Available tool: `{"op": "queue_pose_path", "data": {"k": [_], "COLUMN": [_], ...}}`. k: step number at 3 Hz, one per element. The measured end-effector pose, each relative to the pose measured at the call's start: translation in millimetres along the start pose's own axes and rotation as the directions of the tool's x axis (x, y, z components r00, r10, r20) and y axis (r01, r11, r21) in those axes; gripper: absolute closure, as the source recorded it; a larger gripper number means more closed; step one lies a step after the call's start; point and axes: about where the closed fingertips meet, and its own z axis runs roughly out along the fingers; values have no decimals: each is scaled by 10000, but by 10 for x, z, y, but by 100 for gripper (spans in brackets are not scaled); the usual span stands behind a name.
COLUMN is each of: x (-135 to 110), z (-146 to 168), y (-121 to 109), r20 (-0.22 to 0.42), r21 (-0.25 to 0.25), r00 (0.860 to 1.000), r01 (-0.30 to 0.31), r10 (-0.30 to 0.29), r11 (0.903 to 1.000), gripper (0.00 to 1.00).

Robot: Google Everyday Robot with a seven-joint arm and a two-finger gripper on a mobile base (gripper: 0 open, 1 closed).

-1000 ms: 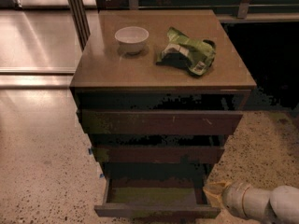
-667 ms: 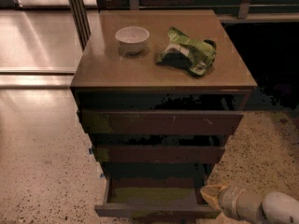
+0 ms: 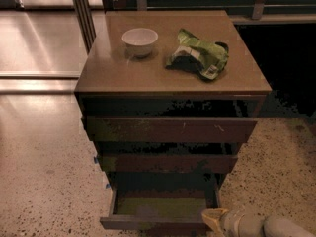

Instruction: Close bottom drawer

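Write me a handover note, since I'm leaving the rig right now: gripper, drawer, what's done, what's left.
Gripper: low at the bottom right of the view, by the right end of the bottom drawer's front panel; contact cannot be told.
Bottom drawer: pulled out, green floor showing.
Done: approach only; nothing closed yet.
Left: push the front panel in until the drawer is shut.
On the cabinet top: a white bowl and a green bag, away from the work.
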Motion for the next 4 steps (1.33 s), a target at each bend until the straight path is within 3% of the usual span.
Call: {"op": "queue_pose_path", "data": {"k": [1, 3, 4], "x": [-10, 667, 1118], "z": [-7, 171, 282], "y": [-10, -277, -590], "r20": [4, 205, -39], "r21": [23, 820, 1365], "r00": [10000, 9944, 9851], "r01": [20, -1046, -1696], "r10": [-20, 1032, 1717], "r11": [10000, 9911, 9760], "gripper": [100, 100, 100]}}
